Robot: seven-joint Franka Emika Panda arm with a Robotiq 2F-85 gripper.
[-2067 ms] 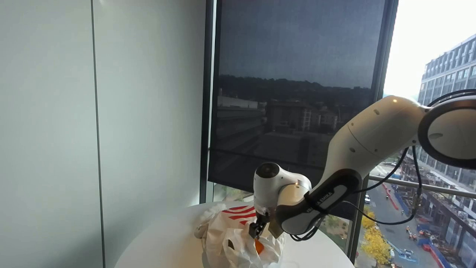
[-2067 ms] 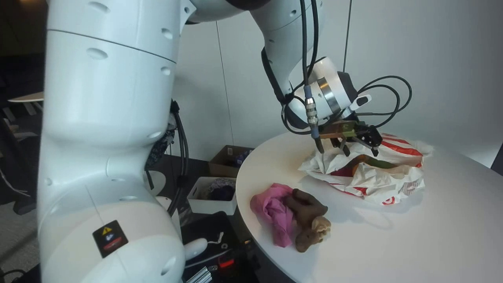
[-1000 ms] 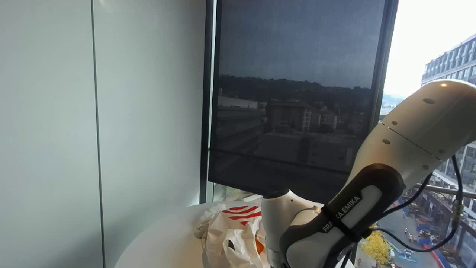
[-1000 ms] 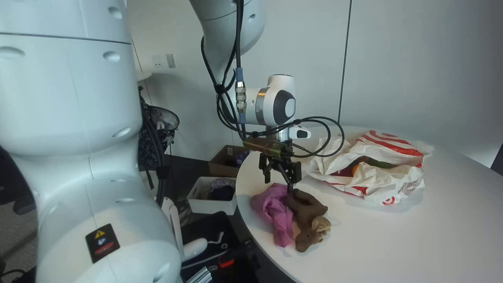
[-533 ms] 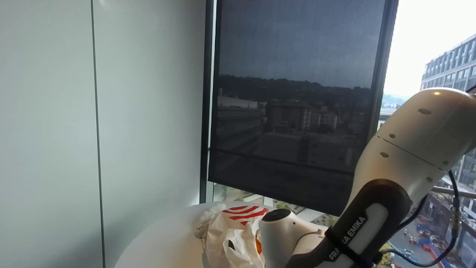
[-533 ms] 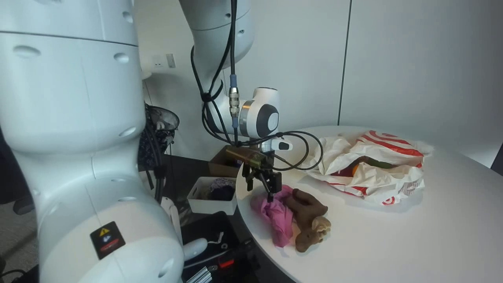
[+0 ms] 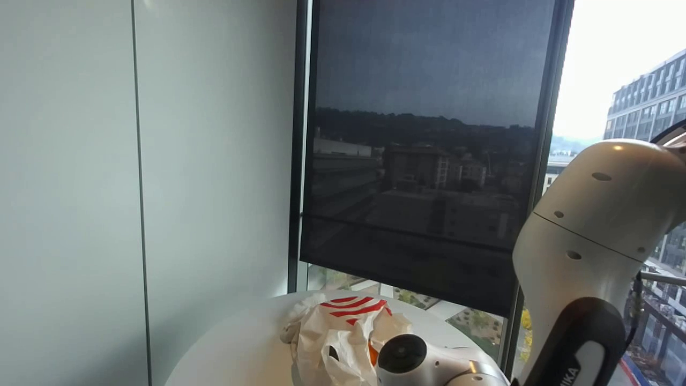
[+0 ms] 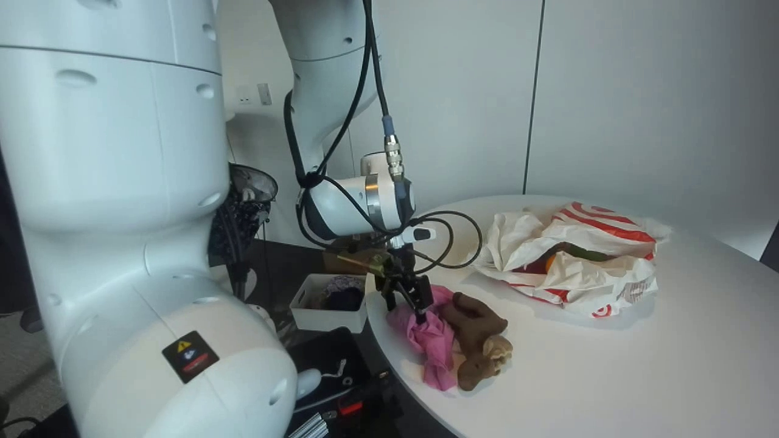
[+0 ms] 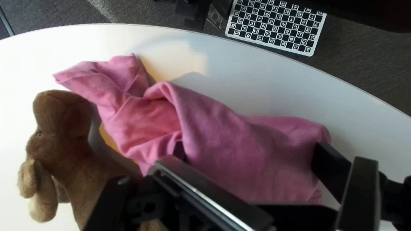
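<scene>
Pale wall (image 8: 639, 109): plain panels, filling most of the background.
Dark shade (image 7: 423, 161): pulled most of the way down, faintly see-through, daylight coming in beneath it and alongside.
Tabletop (image 8: 621, 377): white, with a smoothly curved rim.
Robot arm (image 8: 122, 182): white, bent, its wrist hanging low over the side of the tabletop nearest its base.
Shopping bag (image 8: 599, 280): white with red stripes, crumpled, farther out across the tabletop; its mouth shows red, orange and green contents (image 8: 587, 252).
White bin (image 8: 331, 319): down beside the tabletop, with a dark bundle (image 8: 344, 299) inside.
Pink cloth (image 9: 231, 144): bunched near the tabletop's rim on the arm's side, well apart from the bag.
Brown plush animal (image 9: 61, 138): lying right beside the cloth, tan-antlered.
End effector (image 8: 406, 313): black, pointing down, its jaws spread wide with the cloth lying loose between them; whether their tips touch the fabric, I can't make out.
</scene>
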